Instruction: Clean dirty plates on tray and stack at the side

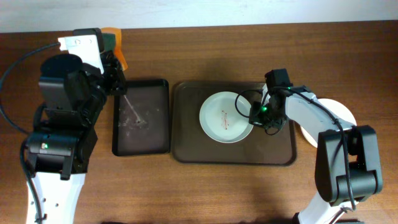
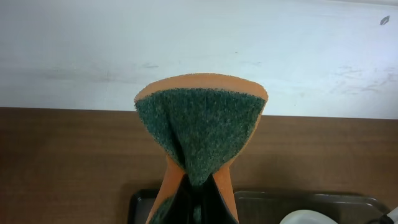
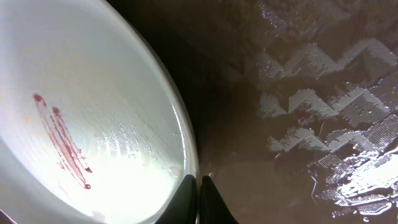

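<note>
Right wrist: my right gripper clamps the plate rim, plate on tray left of my fingers. Left gripper clenches sponge. Scrub step, I reckon; next it must reach the red streak.

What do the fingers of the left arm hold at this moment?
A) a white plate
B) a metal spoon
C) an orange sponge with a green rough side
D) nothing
C: in the left wrist view the left fingers pinch the middle of the sponge, which is orange with a green rough face.
</note>
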